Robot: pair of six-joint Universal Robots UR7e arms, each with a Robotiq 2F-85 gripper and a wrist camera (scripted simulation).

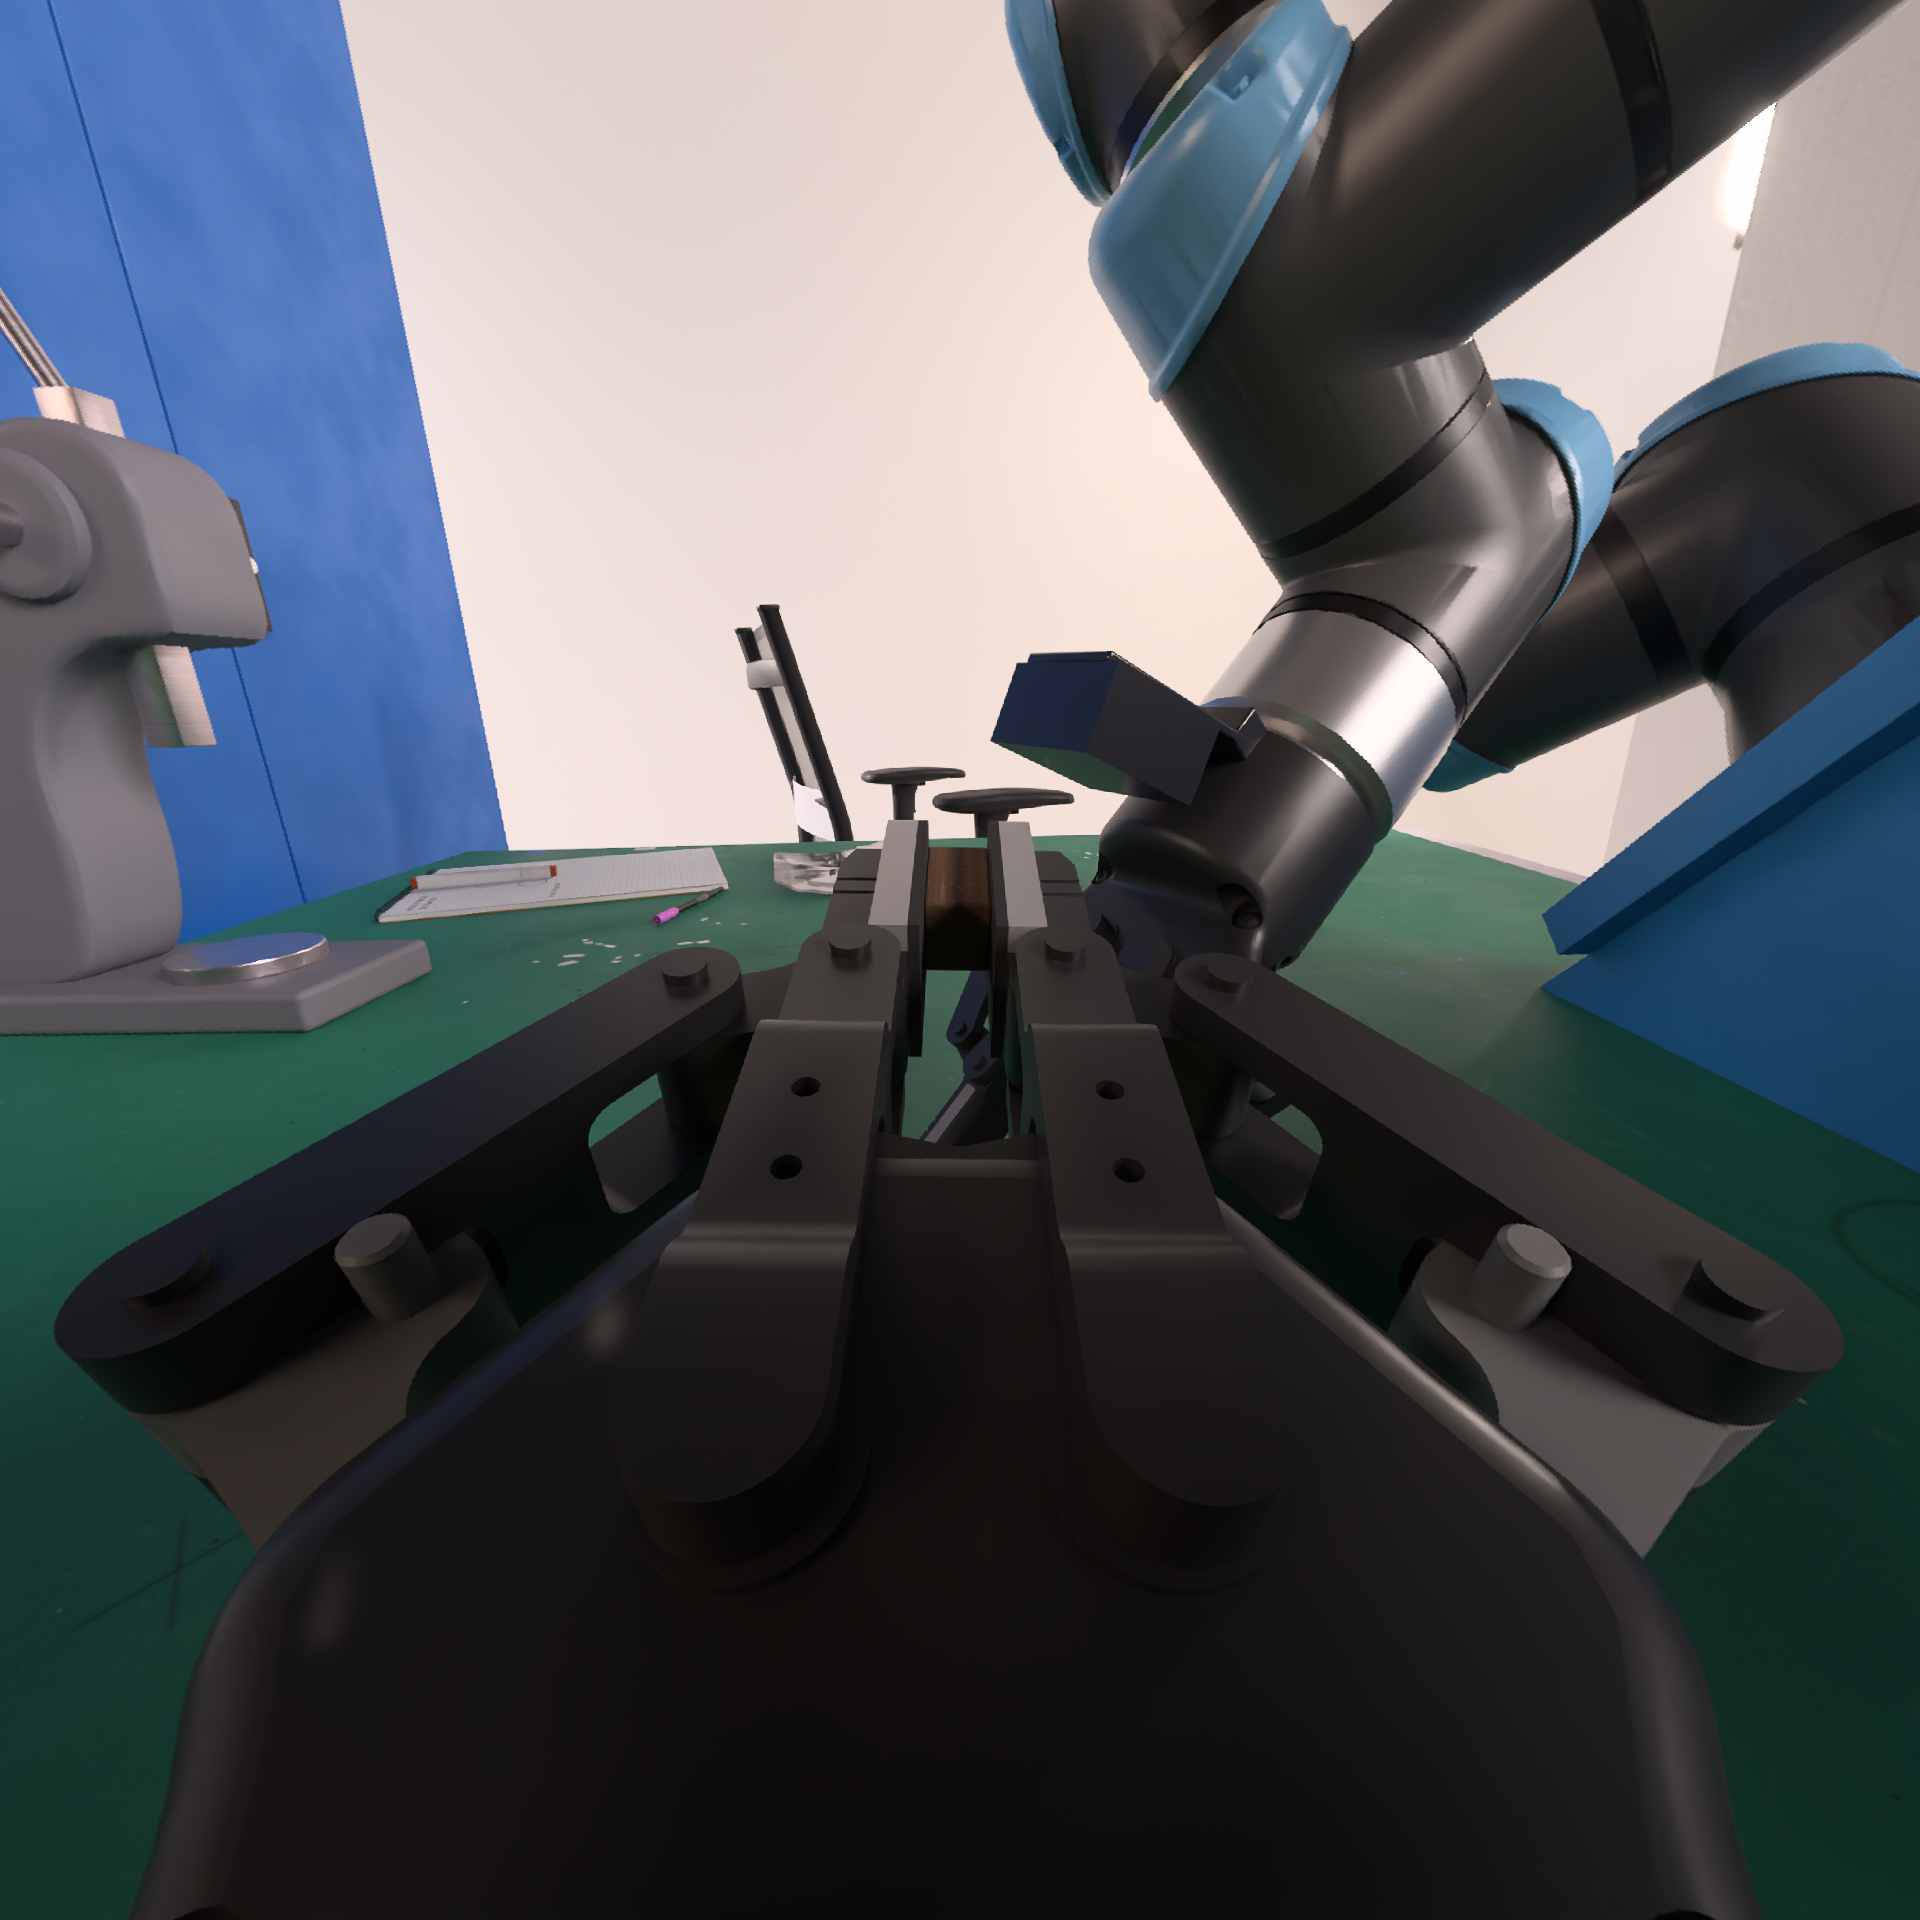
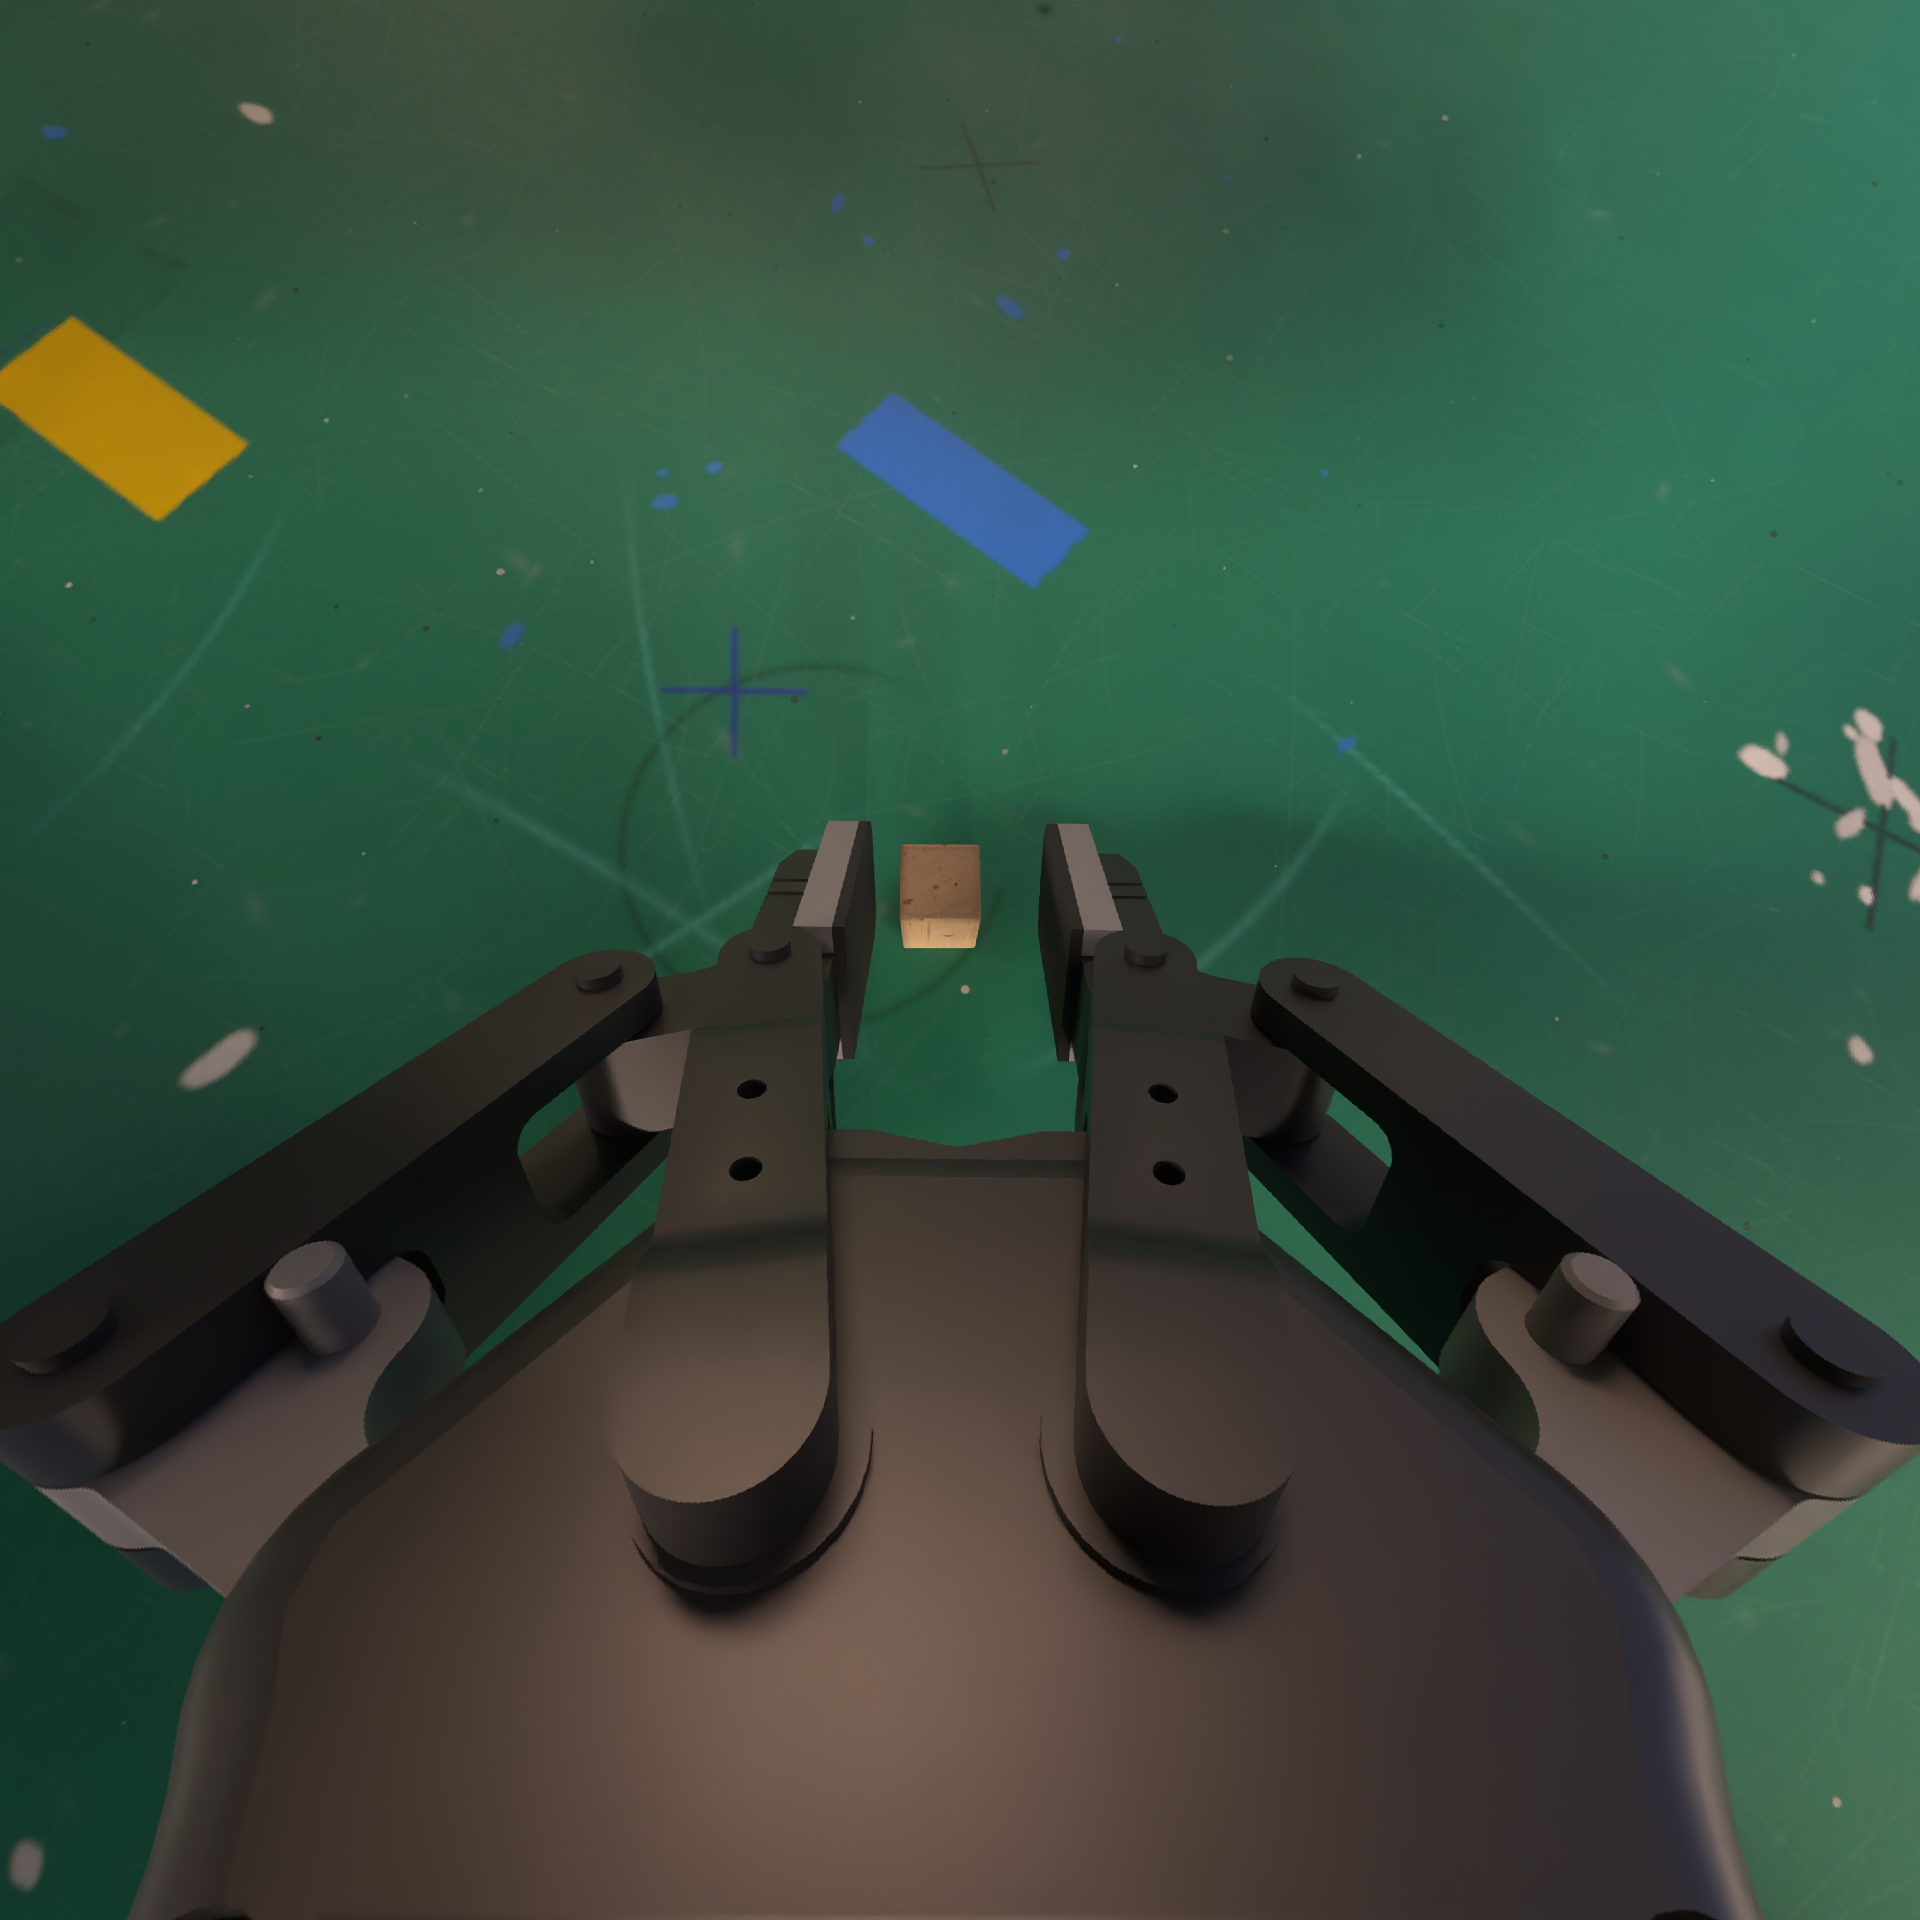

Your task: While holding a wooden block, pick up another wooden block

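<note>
Left claw is clamped on a dark brown wooden block, raised off the green counter. Right claw hangs part-open around a pale wooden cube on the counter, not touching. Second pickup underway; next: descend if needed, close squarely.

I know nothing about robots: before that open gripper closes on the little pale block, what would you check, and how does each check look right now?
1. Left gripper grips the dark brown wooden block between both fingers: ok.
2. Right gripper open wide enough for the pale wooden cube: ok.
3. Cube lies between the fingers, gaps on both sides, a little nearer the left one: ok.
4. Fingertips low enough to catch the cube's sides: cannot tell.
5. Green scratched mat bare around the cube; blue tape strip and yellow tape strip lie well apart: ok.
6. Room between the two arms, which are close in the left wrist view: cannot tell.
</note>
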